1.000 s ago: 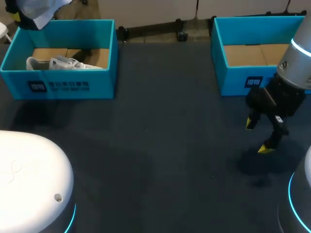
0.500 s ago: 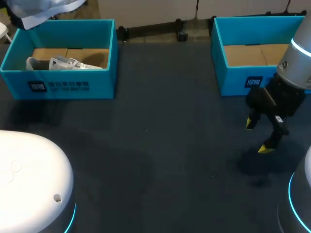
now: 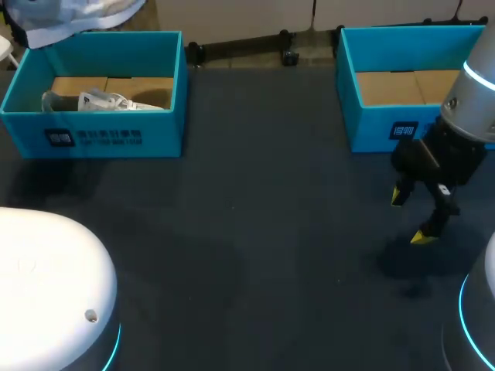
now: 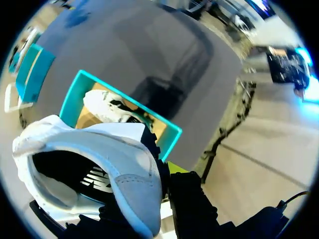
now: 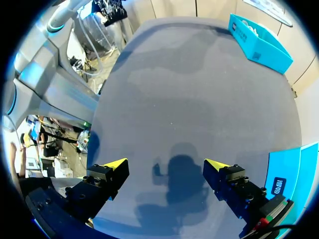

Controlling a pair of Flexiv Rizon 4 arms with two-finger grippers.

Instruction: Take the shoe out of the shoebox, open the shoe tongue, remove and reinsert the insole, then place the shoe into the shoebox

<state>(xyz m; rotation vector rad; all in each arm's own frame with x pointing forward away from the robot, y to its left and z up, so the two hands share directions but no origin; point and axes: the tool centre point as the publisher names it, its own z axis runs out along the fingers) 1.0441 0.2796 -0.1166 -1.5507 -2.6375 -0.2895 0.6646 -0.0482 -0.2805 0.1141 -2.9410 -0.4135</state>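
A white shoe [image 3: 77, 14] hangs above the far-left corner of the table, over the left teal shoebox [image 3: 116, 137]. In the left wrist view this shoe [image 4: 99, 154] fills the foreground, and my left gripper [image 4: 165, 173] is shut on its side; only one yellow tip shows. Beneath it the shoebox [image 4: 168, 133] holds a second white shoe [image 4: 112, 107], which also shows in the head view [image 3: 104, 101]. My right gripper [image 3: 414, 216] hovers open over bare table in front of the right shoebox [image 3: 387, 131], with nothing between its fingers [image 5: 164, 165].
The right shoebox shows only its cardboard floor. My arms' rounded bases stand at the near left [image 3: 46, 286] and near right [image 3: 476, 317]. The dark table top [image 3: 255, 232] stretches between the two boxes.
The held shoe has drifted a little to the right at the far-left corner. The right arm has kept still.
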